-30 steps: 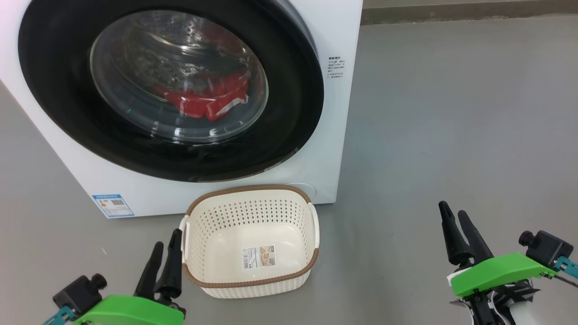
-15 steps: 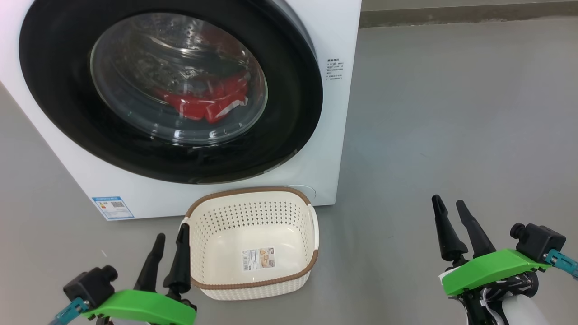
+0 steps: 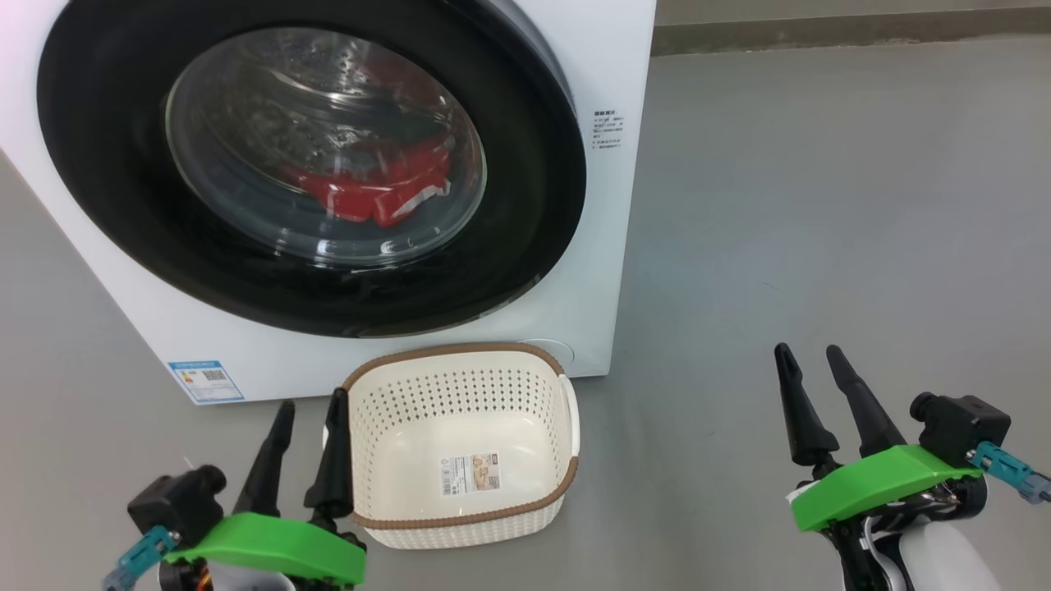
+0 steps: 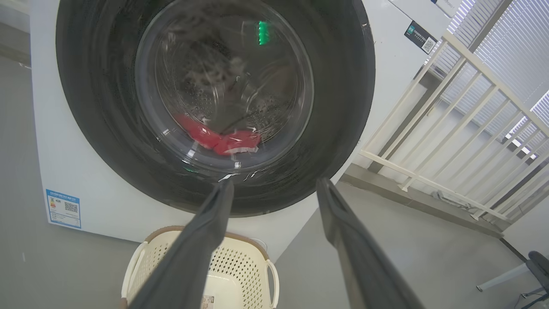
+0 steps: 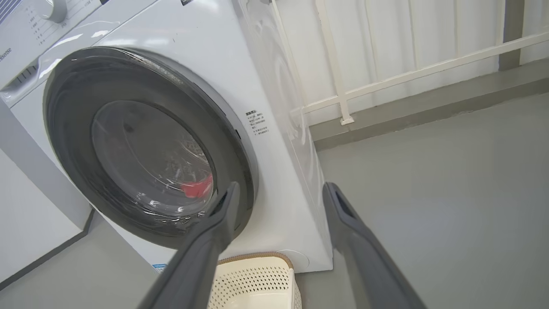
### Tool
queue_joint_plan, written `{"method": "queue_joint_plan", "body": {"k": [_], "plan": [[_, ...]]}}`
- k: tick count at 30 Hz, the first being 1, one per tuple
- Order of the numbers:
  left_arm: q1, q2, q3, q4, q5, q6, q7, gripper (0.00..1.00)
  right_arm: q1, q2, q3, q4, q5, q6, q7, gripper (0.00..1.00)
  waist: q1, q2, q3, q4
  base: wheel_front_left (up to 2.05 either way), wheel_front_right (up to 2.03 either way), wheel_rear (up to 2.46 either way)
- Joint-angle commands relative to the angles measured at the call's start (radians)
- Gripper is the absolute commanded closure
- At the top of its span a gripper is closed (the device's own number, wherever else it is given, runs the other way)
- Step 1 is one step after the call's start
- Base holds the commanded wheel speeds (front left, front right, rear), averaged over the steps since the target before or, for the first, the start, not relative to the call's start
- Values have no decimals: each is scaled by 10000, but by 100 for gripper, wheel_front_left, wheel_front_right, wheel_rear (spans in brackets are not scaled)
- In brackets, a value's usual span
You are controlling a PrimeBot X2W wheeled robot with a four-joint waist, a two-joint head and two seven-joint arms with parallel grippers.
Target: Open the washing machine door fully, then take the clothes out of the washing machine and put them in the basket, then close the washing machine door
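The washing machine (image 3: 608, 246) stands white on the grey floor, and the washing machine door (image 3: 525, 205) with its black rim lies against its front. Behind the glass the red clothes (image 3: 369, 185) rest low in the drum. The basket (image 3: 460, 355) sits on the floor in front of the machine with just a paper label inside. My left gripper (image 3: 312, 400) is open beside the basket's left handle. My right gripper (image 3: 808, 350) is open over bare floor to the right. In the left wrist view my left gripper (image 4: 275, 182) points at the door (image 4: 343, 86) and the clothes (image 4: 218, 139). In the right wrist view my right gripper (image 5: 282, 185) points at the machine's right front corner (image 5: 296, 171).
A white railing (image 4: 450, 128) and a low kerb (image 5: 429, 107) run behind and to the right of the machine. A blue sticker (image 3: 205, 380) marks the machine's lower left front. Open grey floor (image 3: 821, 205) lies to the right.
Both grippers have moved up a little. The left one is still near the basket's left side. The head camera has tilted a little.
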Motion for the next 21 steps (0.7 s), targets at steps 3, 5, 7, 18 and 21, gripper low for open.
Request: {"method": "queue_joint_plan", "body": {"k": [3, 5, 7, 18, 21], "plan": [[-589, 99, 209, -302, 528, 62, -211, 0, -666, -111, 294, -244, -496, 35, -205, 0, 0, 0, 9, -3, 0, 0, 0], [-632, 102, 226, -301, 740, 84, -269, 0, -707, -113, 343, -246, -711, 35, -261, 0, 0, 0, 22, -10, 0, 0, 0], [-674, 104, 239, -300, 968, 116, -326, 0, -747, -114, 377, -248, -930, 35, -318, 0, 0, 0, 32, -11, 0, 0, 0], [-915, 117, 135, -276, 2106, 246, -670, 0, -1012, -124, 453, -173, -2280, 36, -658, 0, 0, 0, 69, 18, 0, 0, 0], [-962, 121, 110, -272, 2430, 302, -756, 0, -1082, -126, 495, -119, -2610, 36, -744, 0, 0, 0, 60, 8, 0, 0, 0]]}}
